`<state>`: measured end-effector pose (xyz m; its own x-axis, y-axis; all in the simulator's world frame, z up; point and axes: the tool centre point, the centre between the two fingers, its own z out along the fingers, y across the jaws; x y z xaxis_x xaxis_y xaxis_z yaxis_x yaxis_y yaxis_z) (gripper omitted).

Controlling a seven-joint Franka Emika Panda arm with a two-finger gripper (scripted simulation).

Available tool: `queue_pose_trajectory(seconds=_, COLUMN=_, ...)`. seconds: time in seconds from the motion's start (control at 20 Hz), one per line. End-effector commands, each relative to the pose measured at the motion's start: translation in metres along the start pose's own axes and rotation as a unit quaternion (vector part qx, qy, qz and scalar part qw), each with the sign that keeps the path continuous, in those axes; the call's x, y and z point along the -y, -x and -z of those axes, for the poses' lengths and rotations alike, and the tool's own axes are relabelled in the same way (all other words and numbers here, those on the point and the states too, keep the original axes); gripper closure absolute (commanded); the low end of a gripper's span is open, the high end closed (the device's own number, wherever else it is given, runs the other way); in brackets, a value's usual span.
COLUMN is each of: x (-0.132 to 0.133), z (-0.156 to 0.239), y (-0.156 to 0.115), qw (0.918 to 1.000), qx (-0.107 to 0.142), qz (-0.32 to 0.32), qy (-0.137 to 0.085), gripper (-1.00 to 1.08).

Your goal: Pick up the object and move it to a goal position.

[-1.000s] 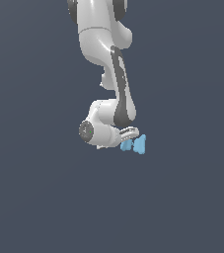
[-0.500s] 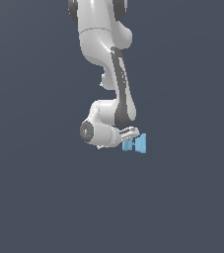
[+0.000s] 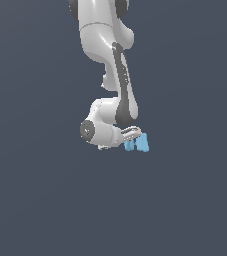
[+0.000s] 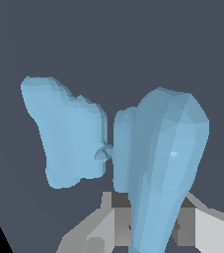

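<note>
From the exterior view, the pick-up looks done: the object (image 3: 137, 143), a small light-blue bow-tie shape, sits at the tip of the end effector (image 3: 131, 136), on the exterior view's right of the wrist. No shadow or edge of a surface shows under it against the plain dark background, so I cannot tell whether it is lifted or resting. No goal marker is visible anywhere, so how much of the carry is left is something I cannot judge from here; my guess is that the transport is the part outstanding. The arm (image 3: 105, 45) comes down from the top of the frame, its forearm running steeply downward, and the wrist bends sharply so that the end effector points sideways toward the exterior view's right.

In the wrist view, the object (image 4: 158, 153) fills about a third of the picture. One flared lobe stands very near the camera, rising from between the grey fingers (image 4: 96, 232); the other lobe lies farther off, joined to it at a narrow waist. The end effector (image 4: 150, 230) appears to be pinching that nearer lobe, with a finger on each side of it, though the contact itself is hidden behind the blue.
</note>
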<state>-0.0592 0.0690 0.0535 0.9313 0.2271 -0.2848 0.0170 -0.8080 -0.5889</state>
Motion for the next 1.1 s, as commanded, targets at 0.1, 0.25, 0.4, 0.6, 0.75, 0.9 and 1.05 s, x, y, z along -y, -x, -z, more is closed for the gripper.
queue_pose_trajectory(seconds=0.1, x=0.013, z=0.019, y=0.008, qw=1.0, qx=0.0, qz=0.0, qy=0.0, gripper=1.08)
queue_pose_trajectory(seconds=0.25, x=0.026, z=0.037, y=0.016, qw=1.0, qx=0.0, qz=0.0, qy=0.001, gripper=1.08)
queue_pose_trajectory(seconds=0.4, x=0.042, z=0.06, y=0.026, qw=1.0, qx=0.0, qz=0.0, qy=0.001, gripper=1.08)
queue_pose_trajectory(seconds=0.6, x=0.068, z=0.097, y=0.042, qw=1.0, qx=0.0, qz=0.0, qy=0.002, gripper=1.08)
queue_pose_trajectory(seconds=0.75, x=0.089, z=0.127, y=0.054, qw=1.0, qx=0.0, qz=0.0, qy=0.002, gripper=1.08)
queue_pose_trajectory(seconds=0.9, x=0.109, z=0.156, y=0.066, qw=1.0, qx=0.0, qz=0.0, qy=0.002, gripper=1.08)
queue_pose_trajectory(seconds=1.05, x=0.129, z=0.186, y=0.078, qw=1.0, qx=0.0, qz=0.0, qy=0.002, gripper=1.08)
